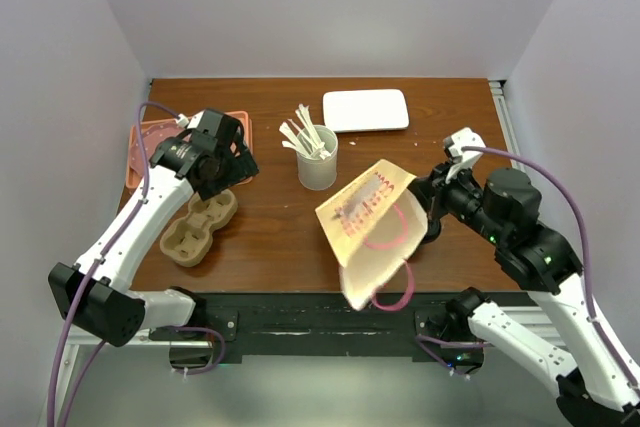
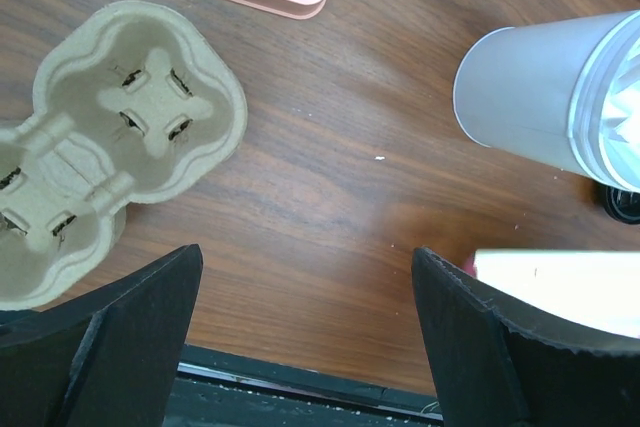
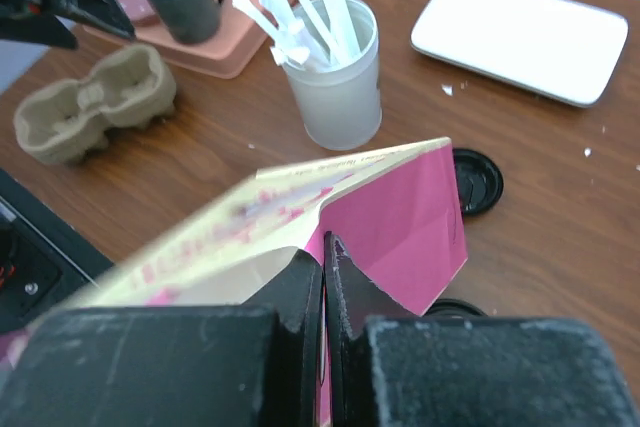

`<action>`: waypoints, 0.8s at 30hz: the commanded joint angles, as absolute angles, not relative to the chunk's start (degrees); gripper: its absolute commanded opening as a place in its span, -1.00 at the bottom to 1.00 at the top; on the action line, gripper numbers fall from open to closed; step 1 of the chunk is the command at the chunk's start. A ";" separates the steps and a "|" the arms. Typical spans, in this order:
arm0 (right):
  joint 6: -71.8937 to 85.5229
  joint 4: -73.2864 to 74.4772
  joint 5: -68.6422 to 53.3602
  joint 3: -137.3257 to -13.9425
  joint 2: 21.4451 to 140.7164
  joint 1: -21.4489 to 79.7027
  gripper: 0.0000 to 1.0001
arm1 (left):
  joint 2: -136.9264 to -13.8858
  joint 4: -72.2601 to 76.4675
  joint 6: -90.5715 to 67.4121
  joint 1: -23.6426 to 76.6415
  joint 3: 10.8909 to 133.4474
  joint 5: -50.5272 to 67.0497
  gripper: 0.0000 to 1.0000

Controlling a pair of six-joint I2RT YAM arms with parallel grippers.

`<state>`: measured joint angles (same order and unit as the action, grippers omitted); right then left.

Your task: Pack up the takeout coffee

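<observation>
Bag [image 1: 368,222] one, white cup [image 1: 318,159] one, carrier [image 1: 200,227] one, black lids two.

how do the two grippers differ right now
The left gripper is open and holds nothing, above the table beside the cup carrier. The right gripper is shut, pinching the paper bag at its edge. Both have black fingers.

Left arm [image 1: 130,227] is stretched forward on my left side, wrist tipped down. Its pincer [image 2: 305,272] has its jaws spread wide, nothing between them. Right arm [image 1: 540,247] is bent inward at the elbow, and its pincer [image 3: 322,267] is pinched tight on the bag [image 3: 395,217] edge.
</observation>
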<state>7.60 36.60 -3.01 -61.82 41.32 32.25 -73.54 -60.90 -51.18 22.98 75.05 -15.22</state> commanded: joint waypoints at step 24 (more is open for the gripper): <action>28.46 50.71 -0.09 -78.22 63.80 33.57 -1.00 | -77.61 -73.74 -68.55 21.71 75.41 -32.35 0.73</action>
<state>22.90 44.18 -2.59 -76.34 64.01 33.04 -78.65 -72.20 -62.67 22.85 76.79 -29.04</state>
